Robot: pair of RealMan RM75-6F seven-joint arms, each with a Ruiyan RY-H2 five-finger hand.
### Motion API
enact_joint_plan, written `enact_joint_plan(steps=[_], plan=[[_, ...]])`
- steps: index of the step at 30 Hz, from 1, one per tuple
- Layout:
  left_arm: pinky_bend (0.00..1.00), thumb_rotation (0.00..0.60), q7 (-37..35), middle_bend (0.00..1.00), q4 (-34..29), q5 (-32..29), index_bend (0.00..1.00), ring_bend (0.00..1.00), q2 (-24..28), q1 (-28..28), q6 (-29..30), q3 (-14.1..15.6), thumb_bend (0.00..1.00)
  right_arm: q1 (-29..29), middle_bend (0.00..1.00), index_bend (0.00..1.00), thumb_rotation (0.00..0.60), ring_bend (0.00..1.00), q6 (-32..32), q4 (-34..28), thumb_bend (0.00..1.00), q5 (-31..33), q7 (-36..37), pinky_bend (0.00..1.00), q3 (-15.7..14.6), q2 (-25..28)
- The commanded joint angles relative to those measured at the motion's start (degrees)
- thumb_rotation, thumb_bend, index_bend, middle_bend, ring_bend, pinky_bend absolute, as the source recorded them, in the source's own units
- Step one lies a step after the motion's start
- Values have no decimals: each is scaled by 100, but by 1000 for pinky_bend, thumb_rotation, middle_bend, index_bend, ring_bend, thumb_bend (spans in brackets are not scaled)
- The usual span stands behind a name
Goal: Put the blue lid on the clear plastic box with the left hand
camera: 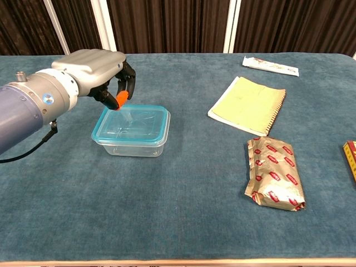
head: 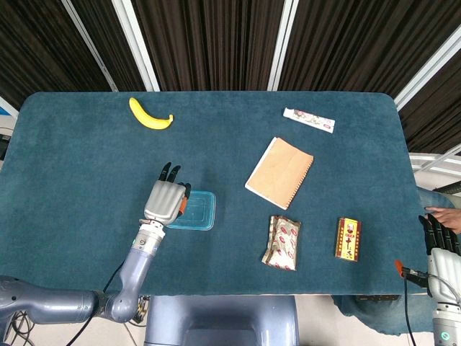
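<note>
Grey-shelled and tipped in orange, the left hand (camera: 94,72) hovers just above the far-left corner of the clear plastic box (camera: 132,133), fingers loosely curled and holding nothing. The blue lid (camera: 133,125) sits squarely on the box rim, which reads as the placement done, so the empty hand has no reason to grip. Beyond lie a spiral notebook (camera: 248,105) and a foil snack packet (camera: 275,181), close together. The right hand (head: 439,241) hovers by the table's near-right edge, open and empty.
</note>
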Motion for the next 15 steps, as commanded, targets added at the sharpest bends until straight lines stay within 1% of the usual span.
enact_joint_plan(steps=[1,15], plan=[[0,600,41,572,35,-4,636,87,-27,12,-28,6,561,1,0,44,600,0,-3,0,268,3,1,0,1,0],[0,600,38,571,285,21,635,87,-216,67,-295,50,561,3,0,44,600,0,-21,-12,268,24,2,0,1,8]])
